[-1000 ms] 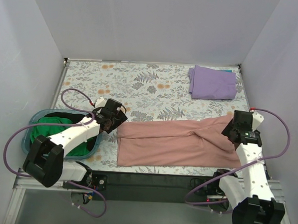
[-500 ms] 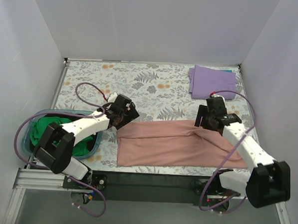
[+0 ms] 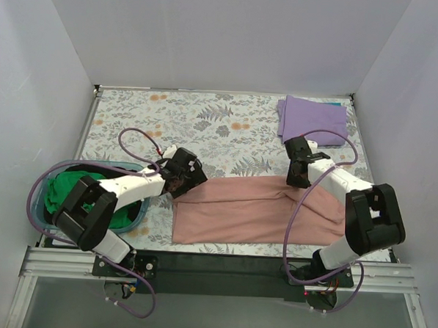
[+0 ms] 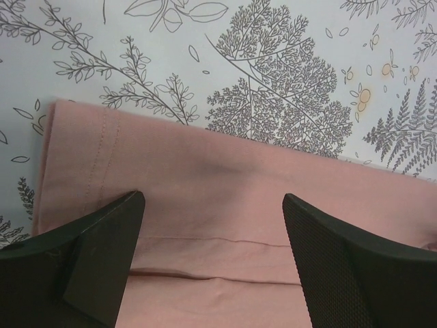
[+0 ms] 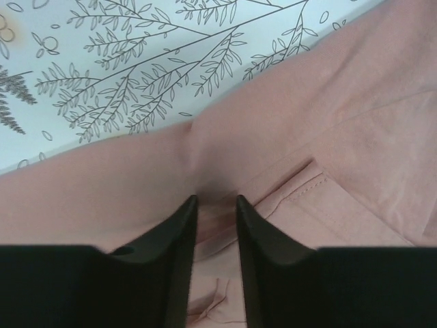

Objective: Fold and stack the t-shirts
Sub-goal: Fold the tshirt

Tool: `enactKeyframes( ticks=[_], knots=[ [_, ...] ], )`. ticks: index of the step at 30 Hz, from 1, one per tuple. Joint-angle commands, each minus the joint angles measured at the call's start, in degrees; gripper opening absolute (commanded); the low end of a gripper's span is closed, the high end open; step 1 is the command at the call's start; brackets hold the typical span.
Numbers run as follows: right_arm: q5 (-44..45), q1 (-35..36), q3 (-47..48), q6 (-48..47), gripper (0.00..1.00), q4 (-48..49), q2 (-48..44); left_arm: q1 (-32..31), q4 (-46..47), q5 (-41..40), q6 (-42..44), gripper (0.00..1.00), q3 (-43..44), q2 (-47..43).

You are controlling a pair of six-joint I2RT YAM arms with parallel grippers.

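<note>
Desk (image 3: 206, 130): floral-printed top that carries every item listed. Pink t-shirt (image 3: 253, 210): largest cloth item, folded into a long band and spread flat across the near half of the desk. Its stitched hem end shows in the left wrist view (image 4: 225, 212) and a stitched seam in the right wrist view (image 5: 321, 157). Teal basket (image 3: 140, 210): just beside the pink t-shirt's left end, on the desk. Lavender t-shirt (image 3: 313, 121): folded flat, beyond the pink t-shirt's right end and apart from it, toward the far right corner. Green t-shirt (image 3: 67, 185): bunched inside the teal basket, left of the pink t-shirt. Left pincer (image 4: 212, 198): fingers spread wide, poised over the far left corner of the pink t-shirt, with nothing between them; whether the tips touch the cloth cannot be told. The top view places it at that corner (image 3: 185, 178). Right pincer (image 5: 213, 199): fingers drawn to a narrow gap on the far edge of the pink t-shirt, right of its middle. A small pucker of pink cloth is gathered at the tips; the top view agrees (image 3: 299, 179).
</note>
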Motion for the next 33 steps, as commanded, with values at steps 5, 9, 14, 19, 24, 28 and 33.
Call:
enactKeyframes(
  ticks=[5,9,14,19,24,28,33],
  knots=[
    [2.7,0.5,-2.3,3.0,0.04,1.8,-2.5,0.1,-3.7,-3.0,-1.3,0.83,-3.8,-2.6],
    [2.1,0.5,-6.1,3.7,0.01,1.2,-9.6,0.1,-4.1,-3.8,-2.0,0.83,-4.7,-3.0],
    [-1.4,0.6,-11.5,4.9,0.01,1.3,-17.8,0.1,-4.1,-4.1,-2.2,0.83,-5.1,-3.0],
    [-5.9,0.6,-9.1,1.2,0.01,5.0,-18.3,0.1,-4.4,-3.4,-2.5,0.83,-5.9,-3.7],
    [-5.1,1.6,-3.0,0.5,0.16,4.7,-9.7,0.1,-4.8,-3.2,-3.7,0.83,-8.8,-7.3],
    [-2.4,2.0,0.1,1.9,0.3,2.9,-3.3,0.1,-5.2,-3.2,-4.1,0.83,-10.8,-10.7],
    [-1.3,2.9,2.2,2.4,0.33,1.1,2.3,0.1,-5.5,-3.3,-4.1,0.82,-11.7,-12.5]
  ],
)
